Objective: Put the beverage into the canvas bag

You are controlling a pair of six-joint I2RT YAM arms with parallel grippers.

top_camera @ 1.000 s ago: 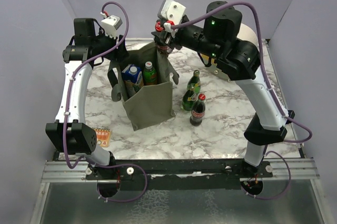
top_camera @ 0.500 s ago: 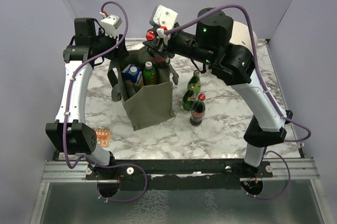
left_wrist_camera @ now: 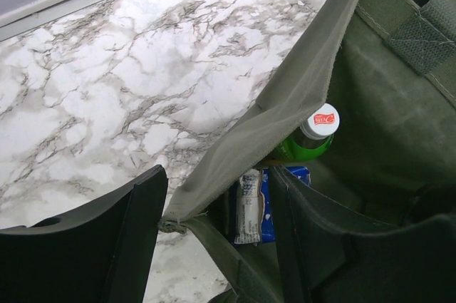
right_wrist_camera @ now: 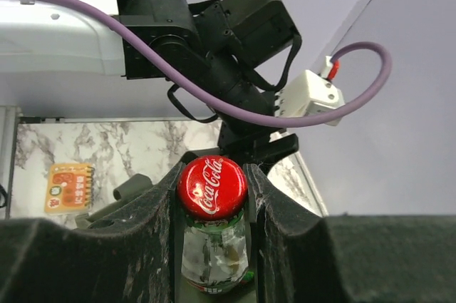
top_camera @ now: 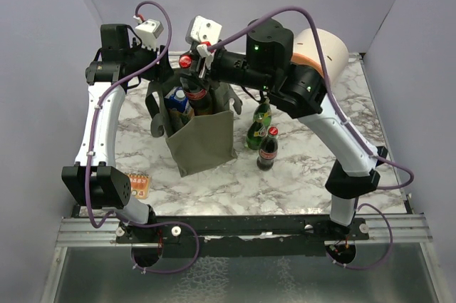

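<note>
Beverage bottle (top_camera: pixel 197 95), we log its neck clamped by right gripper (right_wrist_camera: pixel 211 192) over canvas bag (top_camera: pixel 204 140), left gripper (left_wrist_camera: pixel 217 192) fingers apart astride its rim

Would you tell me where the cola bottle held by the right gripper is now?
In the top view, the cola bottle hangs over the open canvas bag, left of centre, beside the blue carton inside.

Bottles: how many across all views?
5. One red-capped cola bottle held over the olive-green canvas bag; one white-capped green bottle inside it; two green bottles and a second cola bottle standing on the marble table beside it. More may hide inside.
</note>
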